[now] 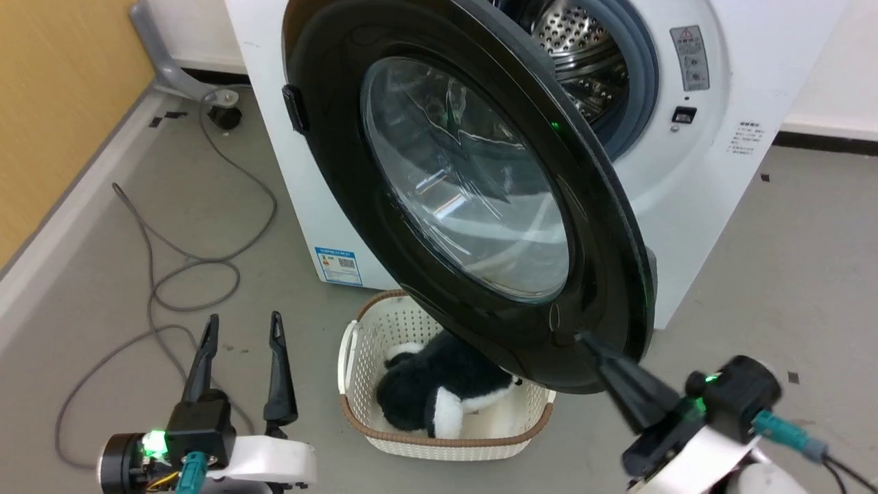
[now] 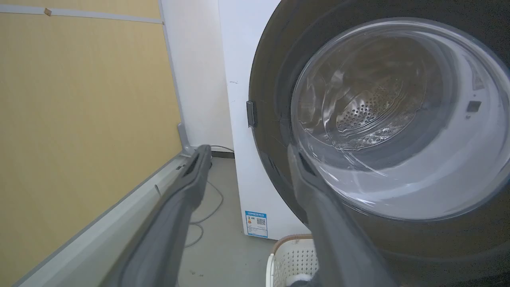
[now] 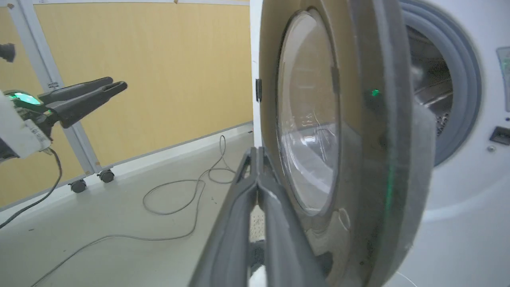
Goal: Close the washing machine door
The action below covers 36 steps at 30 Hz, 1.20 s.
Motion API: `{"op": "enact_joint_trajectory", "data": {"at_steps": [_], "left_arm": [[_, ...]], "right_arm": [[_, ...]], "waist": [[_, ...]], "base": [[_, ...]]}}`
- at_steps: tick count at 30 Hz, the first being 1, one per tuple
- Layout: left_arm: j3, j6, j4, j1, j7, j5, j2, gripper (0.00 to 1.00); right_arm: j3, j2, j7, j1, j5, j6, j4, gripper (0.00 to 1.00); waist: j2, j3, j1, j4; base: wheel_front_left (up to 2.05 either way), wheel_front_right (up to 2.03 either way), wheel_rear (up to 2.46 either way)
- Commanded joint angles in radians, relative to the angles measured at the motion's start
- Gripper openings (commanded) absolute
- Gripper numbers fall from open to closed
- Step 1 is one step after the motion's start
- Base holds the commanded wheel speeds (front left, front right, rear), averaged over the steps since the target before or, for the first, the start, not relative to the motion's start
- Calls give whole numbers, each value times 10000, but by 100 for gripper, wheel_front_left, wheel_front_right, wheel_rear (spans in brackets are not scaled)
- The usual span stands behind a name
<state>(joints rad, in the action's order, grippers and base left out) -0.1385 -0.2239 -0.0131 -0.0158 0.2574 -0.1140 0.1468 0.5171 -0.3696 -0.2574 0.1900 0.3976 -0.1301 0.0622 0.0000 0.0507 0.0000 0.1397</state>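
- The washing machine (image 1: 693,185), a white front-loader, has its mouth uncovered, so the perforated steel drum (image 1: 583,48) and the grey rubber gasket (image 1: 641,75) around it show.
- The washing machine door (image 1: 466,185), a glossy black disc with a bulging clear window, stands open. It is hung at the machine's left side and swung out from the front at an angle. Its free edge reaches away from the machine toward the robot.
- The right gripper (image 1: 586,341) is in front of the machine, at the lower part of the door's free edge, on the glossy outer face. Its two fingers are pressed together with nothing between them. The tips lie right at the black rim, but I cannot tell whether they actually touch it.
- The left gripper (image 1: 244,319) is in front of the machine's left corner, well apart from the door. Its fingers are spread wide, point toward the machine and hold nothing.
- A cream perforated basket (image 1: 374,322) with a brown rim sits on the floor just in front of the machine, partly under the open door. A black-and-white plush toy (image 1: 439,394) lies inside it.
- A small dark latch socket (image 1: 684,114) sits on the machine's front, just right of the mouth.
- A blue sticker (image 1: 338,265) is low on the machine's front, near its left corner.
- A grey cable (image 1: 199,261) loops over the floor left of the machine.
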Motion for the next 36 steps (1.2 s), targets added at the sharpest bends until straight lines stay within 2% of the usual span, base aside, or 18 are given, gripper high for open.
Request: {"op": "enact_joint_trajectory", "data": {"at_steps": [1,14,25,36], "left_arm": [[11,86,12,-57,43,136,-77,100],[-150,410,54,-754,43,436,-593,100],[-508,561,176,-1779,43,482,-872,100],[-776,433,152,-2220,43,330,-954,100]], "right_arm": [[-259,-29,-44,167,116,-6,297,0],[-2123,91,-44,1624,424,-6,2094,0],[-3368,-405,-44,4059,259,-6,3694,0],[-3629,-876,-44,6416,135,-6,5507,0]], "waist": [[0,125,0,-36],[0,1260,0,22],[0,2759,0,443],[0,3430,0,897]], "base": [[0,0,0],[0,0,0],[0,0,0],[0,0,0]]}}
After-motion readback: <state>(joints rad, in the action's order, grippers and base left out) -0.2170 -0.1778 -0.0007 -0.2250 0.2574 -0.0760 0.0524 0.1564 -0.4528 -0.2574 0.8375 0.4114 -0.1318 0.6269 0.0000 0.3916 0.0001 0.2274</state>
